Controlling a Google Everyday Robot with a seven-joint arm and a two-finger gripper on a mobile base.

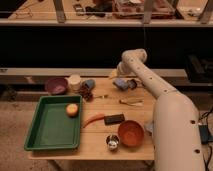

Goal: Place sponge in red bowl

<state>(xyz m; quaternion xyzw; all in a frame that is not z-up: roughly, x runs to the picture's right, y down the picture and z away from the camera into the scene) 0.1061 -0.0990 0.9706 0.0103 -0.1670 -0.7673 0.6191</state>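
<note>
Table, tray, red bowl, tool over far edge

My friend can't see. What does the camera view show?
A white robot arm reaches over a wooden table, its gripper low at the far edge. The red bowl sits near the front, right of a green tray holding an orange fruit.

Dim, warm light; jaws low over the table's far edge.
</note>
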